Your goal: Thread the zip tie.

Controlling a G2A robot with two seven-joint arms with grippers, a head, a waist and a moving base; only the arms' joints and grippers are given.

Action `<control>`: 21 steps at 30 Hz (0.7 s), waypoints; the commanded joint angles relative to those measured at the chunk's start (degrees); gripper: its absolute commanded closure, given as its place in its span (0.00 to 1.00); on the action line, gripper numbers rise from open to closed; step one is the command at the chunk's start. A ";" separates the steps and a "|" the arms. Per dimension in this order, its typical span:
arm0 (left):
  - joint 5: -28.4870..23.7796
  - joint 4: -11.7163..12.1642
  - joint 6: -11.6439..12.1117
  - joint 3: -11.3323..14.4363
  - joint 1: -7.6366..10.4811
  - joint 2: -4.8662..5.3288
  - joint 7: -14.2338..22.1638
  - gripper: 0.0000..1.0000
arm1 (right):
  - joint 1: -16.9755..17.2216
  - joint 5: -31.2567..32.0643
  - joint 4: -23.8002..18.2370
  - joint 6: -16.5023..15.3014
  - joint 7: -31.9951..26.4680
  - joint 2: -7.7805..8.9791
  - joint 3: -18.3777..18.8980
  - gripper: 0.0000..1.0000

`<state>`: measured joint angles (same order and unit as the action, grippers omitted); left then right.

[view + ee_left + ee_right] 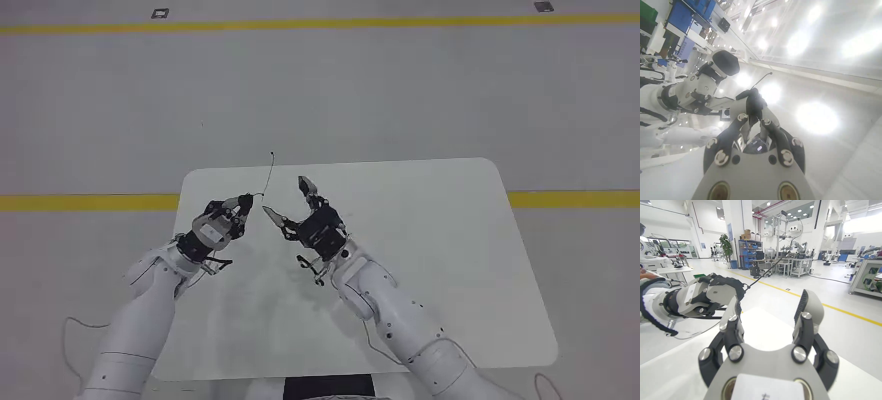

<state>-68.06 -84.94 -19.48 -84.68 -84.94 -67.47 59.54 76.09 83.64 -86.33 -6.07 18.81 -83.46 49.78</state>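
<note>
Above the white rounded-corner table (440,230) I am running the risk of dropping the piece onto it. My left gripper (753,95) is pinching the thin black plastic zip tie (270,172) only near one end, fingers pressed together on it, so a knock from my other arm could be twisting it loose or swinging it aside. My right gripper (772,311) is standing spread wide and holding nothing, just beside the left one at its 3 o'clock in the top view. Closing it off-line would, I judge, be bending the limp zip tie rather than catching it. The zip tie is rising free from my left gripper toward 12 o'clock, curving slightly, which is putting it at about 11 o'clock of my right gripper and apart from both its pads (800,306). I cannot tell which end is carrying the locking head, so I am also risking feeding it the wrong way.
</note>
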 commanded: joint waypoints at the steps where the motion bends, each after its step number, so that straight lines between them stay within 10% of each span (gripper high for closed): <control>1: 0.00 0.00 0.00 0.00 0.00 0.00 0.00 1.00 | -0.18 -0.51 0.35 0.05 -0.31 -0.14 -0.26 0.63; 21: 0.00 0.00 0.00 0.00 0.00 0.00 0.00 1.00 | -0.38 -0.83 0.37 -1.18 -0.27 -0.55 -1.24 0.68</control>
<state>-68.06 -84.94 -19.48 -84.68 -84.94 -67.47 59.54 75.74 82.82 -85.93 -7.18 18.54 -83.99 48.57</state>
